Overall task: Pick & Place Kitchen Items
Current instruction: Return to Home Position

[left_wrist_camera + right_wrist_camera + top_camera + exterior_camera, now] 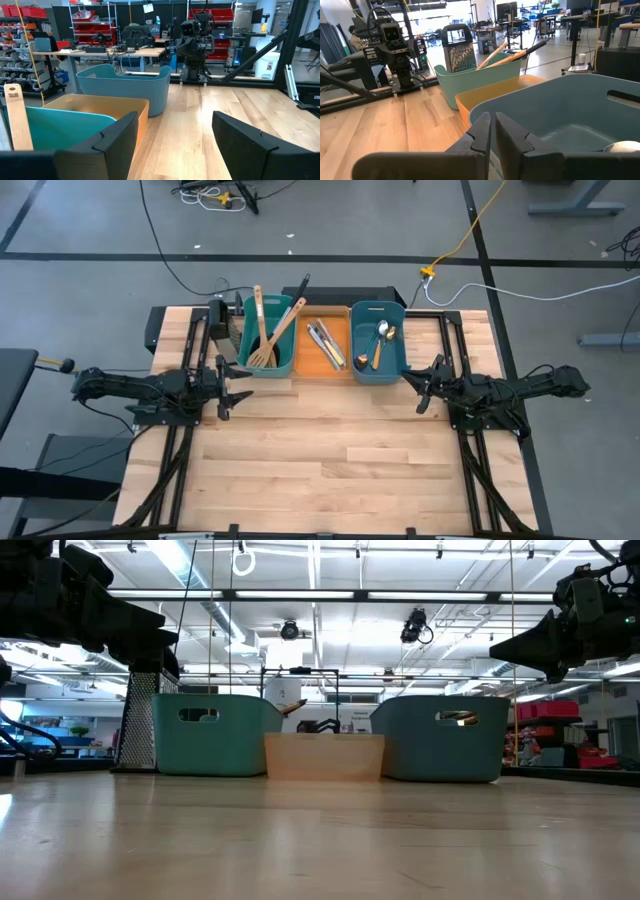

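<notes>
Your left gripper point(236, 383), mid-left of frame, had jaws wide apart & empty. The right gripper point(422, 387), mid-right, was nearly closed, also empty I think. Risk: left arm clipping handles sticking above the teal bin point(284, 366) if it swung near. The wooden spatulas point(266, 330) stood in that bin blades down, handles toward frame top & upper right.

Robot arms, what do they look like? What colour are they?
The left arm and the right arm are black, built from chunky jointed sections. The left gripper and the right gripper each have two flat, angular black fingers with slanted tips. No markings or stickers show on them.
</notes>
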`<action>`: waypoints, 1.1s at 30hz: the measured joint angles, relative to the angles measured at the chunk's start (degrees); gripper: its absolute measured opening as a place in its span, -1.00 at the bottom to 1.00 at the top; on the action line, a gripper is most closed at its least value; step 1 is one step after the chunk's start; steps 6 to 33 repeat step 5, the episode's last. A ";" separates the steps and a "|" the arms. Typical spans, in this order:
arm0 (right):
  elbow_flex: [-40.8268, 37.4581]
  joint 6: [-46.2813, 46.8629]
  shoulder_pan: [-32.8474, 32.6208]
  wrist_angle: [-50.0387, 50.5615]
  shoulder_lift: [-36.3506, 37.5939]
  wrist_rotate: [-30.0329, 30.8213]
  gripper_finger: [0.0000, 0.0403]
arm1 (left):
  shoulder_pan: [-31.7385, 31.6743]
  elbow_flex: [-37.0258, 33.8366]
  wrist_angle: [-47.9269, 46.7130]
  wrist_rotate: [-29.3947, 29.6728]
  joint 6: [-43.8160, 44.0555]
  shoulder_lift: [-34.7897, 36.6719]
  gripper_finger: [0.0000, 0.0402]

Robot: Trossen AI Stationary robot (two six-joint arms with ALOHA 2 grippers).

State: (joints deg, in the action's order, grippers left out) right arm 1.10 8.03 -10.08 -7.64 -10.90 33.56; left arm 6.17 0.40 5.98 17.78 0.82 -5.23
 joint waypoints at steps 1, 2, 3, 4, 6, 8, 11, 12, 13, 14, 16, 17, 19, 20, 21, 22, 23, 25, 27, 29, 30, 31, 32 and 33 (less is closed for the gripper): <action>0.00 0.02 -0.01 0.00 0.00 0.00 -0.82 | 0.00 0.00 0.00 0.00 0.01 0.00 0.29; 0.00 0.00 0.01 0.02 0.00 0.00 -0.82 | 0.00 0.00 0.00 0.00 0.00 0.00 0.29; 0.00 0.02 0.00 0.00 0.00 0.00 -0.82 | 0.00 0.00 0.00 -0.02 0.00 0.00 0.29; 0.00 0.01 0.01 0.01 0.00 0.00 -0.82 | 0.00 0.00 0.00 0.00 0.00 0.00 0.29; 0.00 0.01 0.00 0.00 0.00 0.00 -0.82 | 0.00 0.00 0.00 0.00 0.01 0.00 0.29; 0.00 0.01 0.00 0.00 0.00 0.00 -0.82 | 0.00 0.00 0.00 0.00 0.01 0.00 0.29; 0.00 0.01 0.00 0.00 0.00 0.00 -0.82 | 0.00 0.00 0.00 0.00 0.01 0.00 0.29; 0.00 0.01 0.00 0.00 0.00 0.00 -0.82 | 0.00 0.00 0.00 0.00 0.01 0.00 0.29; 0.00 0.01 0.00 0.00 0.00 0.00 -0.82 | 0.00 0.00 0.00 0.00 0.01 0.00 0.29; 0.00 0.01 0.00 0.00 0.00 0.00 -0.82 | 0.00 0.00 0.00 0.00 0.01 0.00 0.29; 0.00 0.01 0.00 0.00 0.00 0.00 -0.82 | 0.00 0.00 0.00 0.00 0.01 0.00 0.29; 0.00 0.01 0.00 0.00 0.00 0.00 -0.82 | 0.00 0.00 0.00 0.00 0.01 0.00 0.29; 0.00 0.01 0.00 0.00 0.00 0.00 -0.82 | 0.00 0.00 0.00 0.00 0.01 0.00 0.29; 0.00 0.01 0.00 0.00 0.00 0.00 -0.82 | 0.00 0.00 0.00 0.00 0.01 0.00 0.29; 0.00 0.01 0.00 0.00 0.00 0.00 -0.82 | 0.00 0.00 0.00 0.00 0.01 0.00 0.29; 0.00 0.01 0.00 0.00 0.00 0.00 -0.82 | 0.00 0.00 0.00 0.00 0.01 0.00 0.29; 0.00 0.01 0.00 0.00 0.00 0.00 -0.82 | 0.00 0.00 0.00 0.00 0.01 0.00 0.29; 0.00 0.01 0.00 0.00 0.00 0.00 -0.82 | 0.00 0.00 0.00 0.00 0.01 0.00 0.29; 0.00 0.01 0.00 0.00 0.00 0.00 -0.82 | 0.00 0.00 0.00 0.00 0.01 0.00 0.29; 0.00 0.01 0.00 0.00 0.00 0.00 -0.82 | 0.00 0.00 0.00 0.00 0.01 0.00 0.29; 0.00 0.01 0.00 0.00 0.00 0.00 -0.82 | 0.00 0.00 0.00 0.00 0.01 0.00 0.29; 0.00 0.01 0.00 0.00 0.00 0.00 -0.82 | 0.00 0.00 0.00 0.00 0.01 0.00 0.29; 0.00 0.01 0.00 0.00 0.00 0.00 -0.82 | 0.00 0.00 0.00 0.00 0.01 0.00 0.29; 0.00 0.01 0.00 0.00 0.00 0.00 -0.82 | 0.00 0.00 0.00 0.00 0.01 0.00 0.29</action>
